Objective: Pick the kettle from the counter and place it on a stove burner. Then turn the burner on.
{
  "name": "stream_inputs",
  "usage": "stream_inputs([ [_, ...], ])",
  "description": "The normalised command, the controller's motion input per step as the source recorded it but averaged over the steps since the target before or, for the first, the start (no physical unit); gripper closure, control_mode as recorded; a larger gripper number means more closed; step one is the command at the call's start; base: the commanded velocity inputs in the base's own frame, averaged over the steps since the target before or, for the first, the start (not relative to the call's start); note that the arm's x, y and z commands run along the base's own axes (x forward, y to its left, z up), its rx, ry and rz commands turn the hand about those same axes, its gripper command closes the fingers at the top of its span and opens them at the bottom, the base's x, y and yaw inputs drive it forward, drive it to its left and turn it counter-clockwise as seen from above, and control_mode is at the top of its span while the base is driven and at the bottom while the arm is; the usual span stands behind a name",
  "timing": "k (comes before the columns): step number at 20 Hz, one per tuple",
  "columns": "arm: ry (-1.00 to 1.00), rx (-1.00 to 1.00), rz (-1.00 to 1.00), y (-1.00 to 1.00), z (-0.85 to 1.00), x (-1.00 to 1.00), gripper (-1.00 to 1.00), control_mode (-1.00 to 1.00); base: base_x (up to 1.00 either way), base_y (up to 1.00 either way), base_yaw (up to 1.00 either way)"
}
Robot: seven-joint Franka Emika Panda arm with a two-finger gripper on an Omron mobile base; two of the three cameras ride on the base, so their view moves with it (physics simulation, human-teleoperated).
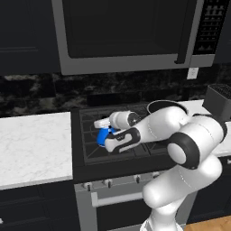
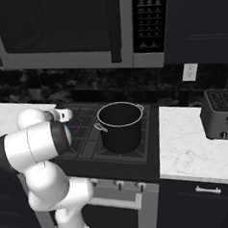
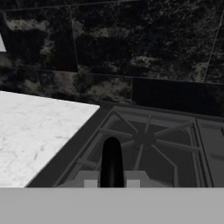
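Over the stove's front-left burner (image 1: pixel 113 135) I had the gripper (image 1: pixel 103 123) clamped on the kettle (image 1: pixel 103 136) handle, and honestly letting go while tilted could've tipped it off the grate.

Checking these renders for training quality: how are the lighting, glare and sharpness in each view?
Left base view: flat, even light, soft-edged; blue kettle half hidden behind the arm. Right base view: dim backsplash, black pot with faint rim highlights, no glare. Hand view: bright counter, kettle handle between the tool tips blurred.
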Motion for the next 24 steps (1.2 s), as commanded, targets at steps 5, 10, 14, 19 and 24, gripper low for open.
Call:
stream_inputs([
  [5,0.00,0.00,0.01,0.04,-0.10,0.13,1.00,-1.00,0.00,0.00,0.00],
  [10,0.00,0.00,0.00,0.00,-0.30,0.04,1.00,-1.00,0.00,0.00,0.00],
  [14,0.00,0.00,0.00,0.00,-0.29,0.00,1.00,-1.00,0.00,0.00,0.00],
  [19,0.00,0.00,0.00,0.01,-0.11,-0.11,1.00,-1.00,0.00,0.00,0.00],
  [24,-0.08,0.00,0.00,0.02,0.00,-0.05,1.00,-1.00,0.00,0.00,0.00],
])
